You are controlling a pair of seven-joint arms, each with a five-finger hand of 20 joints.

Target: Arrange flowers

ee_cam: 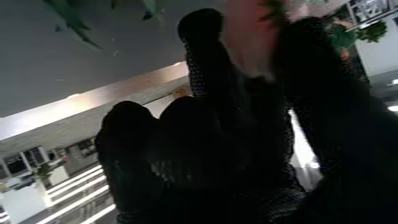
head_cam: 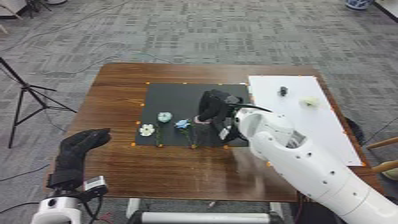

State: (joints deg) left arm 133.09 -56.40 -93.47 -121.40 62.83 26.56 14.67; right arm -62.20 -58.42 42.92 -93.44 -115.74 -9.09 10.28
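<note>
Right hand (head_cam: 213, 106) pinches pink flower (ee_cam: 249, 37) over dark sheet (head_cam: 171, 96)

At lower left, the left hand (head_cam: 82, 141); it holds nothing. Left of centre, white (head_cam: 147, 130), pale green (head_cam: 164, 117) and blue flowers (head_cam: 182, 123) lie on the sheet. Pink flower and right hand: centre. Upper right: a pale yellow flower (head_cam: 309, 101).

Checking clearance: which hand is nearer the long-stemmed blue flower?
Right. The right hand is close beside the flower; the left hand is farther, left of the black mat.
</note>
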